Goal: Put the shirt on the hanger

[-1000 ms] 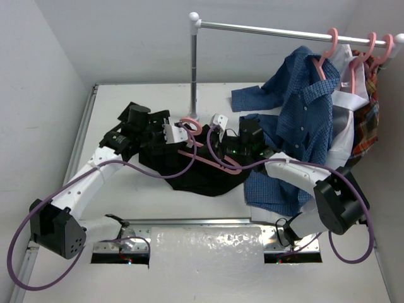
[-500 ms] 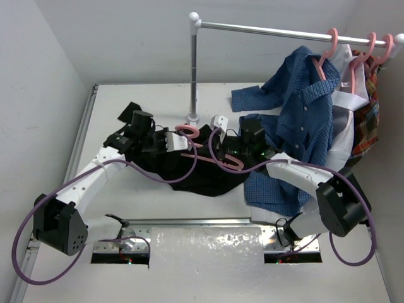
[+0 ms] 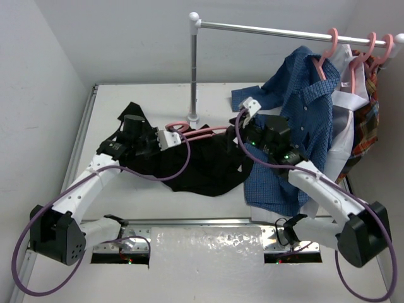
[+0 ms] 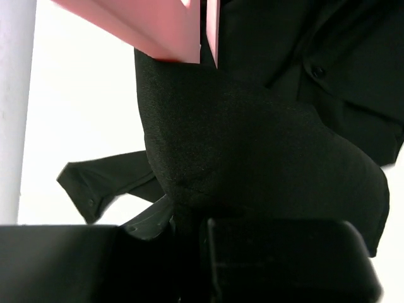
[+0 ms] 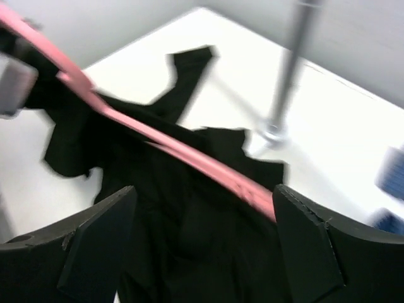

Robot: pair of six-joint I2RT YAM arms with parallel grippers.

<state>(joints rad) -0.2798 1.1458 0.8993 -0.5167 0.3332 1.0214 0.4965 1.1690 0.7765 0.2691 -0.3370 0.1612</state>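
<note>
The black shirt (image 3: 202, 167) lies crumpled on the white table between the arms. The pink hanger (image 3: 208, 131) spans it, hook end at my left gripper (image 3: 172, 136). In the left wrist view that gripper (image 4: 189, 252) is shut on a bunch of shirt (image 4: 252, 145) fabric, and the hanger (image 4: 158, 28) comes out of the top of the same bunch. My right gripper (image 3: 247, 112) stands open by the hanger's far end. In the right wrist view its jaws (image 5: 205, 233) are wide apart above the shirt (image 5: 164, 208), the hanger (image 5: 189, 154) crossing beyond them, untouched.
A clothes rack pole (image 3: 194, 69) stands behind the shirt, its rail (image 3: 265, 26) running right. A blue button-up shirt (image 3: 303, 120) hangs from the rail and spills onto the table under the right arm. More pink hangers (image 3: 363, 53) and a plaid garment (image 3: 369, 126) hang at far right.
My left gripper has closed at the hook end of the hanger. My right gripper has opened, let go of the hanger and drawn back to the right toward the blue shirt.
</note>
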